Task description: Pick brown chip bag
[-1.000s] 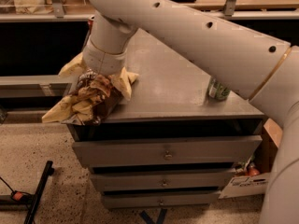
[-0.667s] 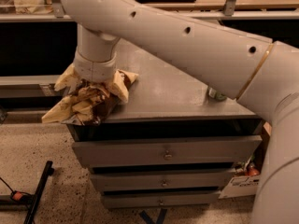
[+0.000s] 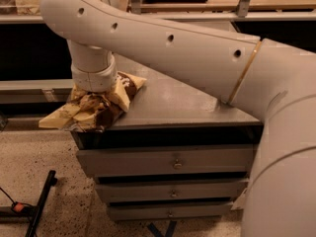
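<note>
The brown chip bag (image 3: 91, 111) is wrinkly foil, dark brown with cream-tan patches. It lies on the left front corner of the grey cabinet top (image 3: 187, 107) and partly overhangs the edge. My gripper (image 3: 95, 94) is at the end of the white wrist, pressed straight down onto the middle of the bag. The wrist cylinder hides most of the gripper. No soda can shows; my arm covers the right rear of the top.
The cabinet has three drawers with small knobs (image 3: 174, 164) below the top. A black stand leg (image 3: 40, 200) lies on the speckled floor at lower left. A dark shelf unit runs behind the cabinet. My big white arm fills the right side.
My arm has swung further left and across the view, now hiding the green can at the right rear. The wrist stays down on the bag, which has barely moved.
</note>
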Action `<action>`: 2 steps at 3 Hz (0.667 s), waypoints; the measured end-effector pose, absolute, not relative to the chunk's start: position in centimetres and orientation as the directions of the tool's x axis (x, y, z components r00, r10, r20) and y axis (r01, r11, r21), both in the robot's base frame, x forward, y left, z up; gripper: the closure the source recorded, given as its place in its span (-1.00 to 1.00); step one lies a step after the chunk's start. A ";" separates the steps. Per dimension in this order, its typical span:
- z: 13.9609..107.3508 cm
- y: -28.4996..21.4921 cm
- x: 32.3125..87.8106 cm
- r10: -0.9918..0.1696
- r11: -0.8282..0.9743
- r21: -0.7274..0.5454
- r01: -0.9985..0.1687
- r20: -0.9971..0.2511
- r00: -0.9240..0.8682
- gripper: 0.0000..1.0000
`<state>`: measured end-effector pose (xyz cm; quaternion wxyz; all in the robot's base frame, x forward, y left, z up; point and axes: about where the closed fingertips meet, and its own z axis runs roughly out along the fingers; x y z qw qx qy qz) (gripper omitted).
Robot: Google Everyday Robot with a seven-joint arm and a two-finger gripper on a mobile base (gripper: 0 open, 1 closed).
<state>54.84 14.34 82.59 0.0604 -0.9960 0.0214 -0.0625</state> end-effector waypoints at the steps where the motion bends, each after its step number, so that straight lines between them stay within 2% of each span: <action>1: 82.3 14.2 55.1 -0.092 -0.990 -0.112 -0.080 0.104 0.990 0.28; 2: 82.8 14.1 55.1 -0.092 -0.990 -0.112 -0.080 0.104 0.990 0.76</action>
